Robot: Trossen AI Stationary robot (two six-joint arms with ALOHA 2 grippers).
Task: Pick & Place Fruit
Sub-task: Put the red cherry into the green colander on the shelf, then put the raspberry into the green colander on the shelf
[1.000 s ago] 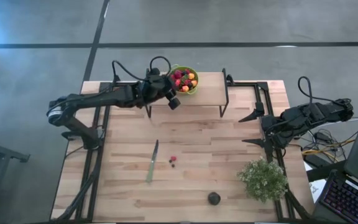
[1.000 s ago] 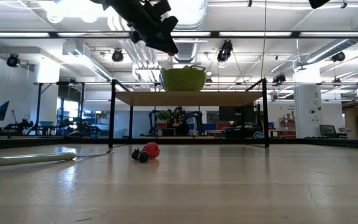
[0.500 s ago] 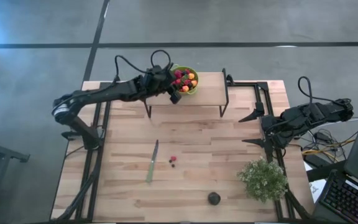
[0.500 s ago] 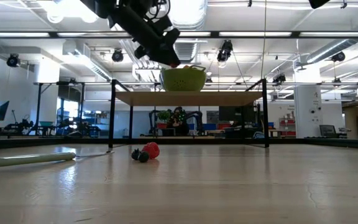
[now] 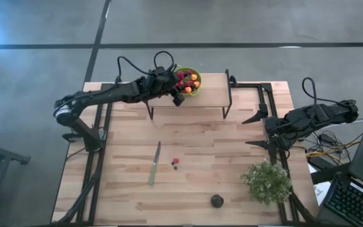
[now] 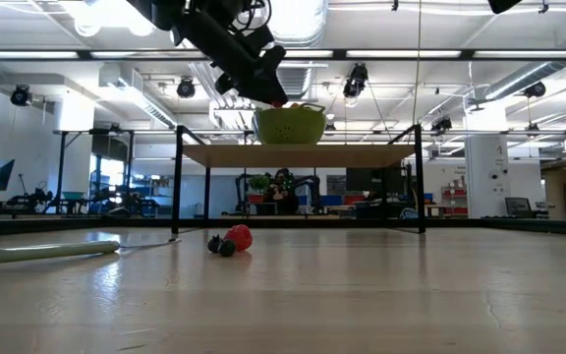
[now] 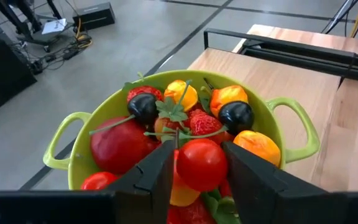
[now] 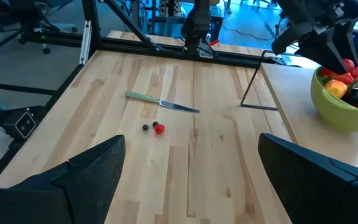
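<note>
Left hand [image 7: 199, 171] with unlabelled red fruit [image 7: 201, 164] over green bowl [image 7: 291, 115]

Open tabletop mid-table; knife [image 5: 154, 163], plant [image 5: 267, 181] and shelf [image 5: 210, 94] obstruct.

Grey concrete floor [image 5: 244, 25], dark seams; ceiling strip lights [image 6: 460, 54]; white ducts [image 6: 145, 93].

2 dark arms [image 5: 106, 96] (black looping cables).
</note>
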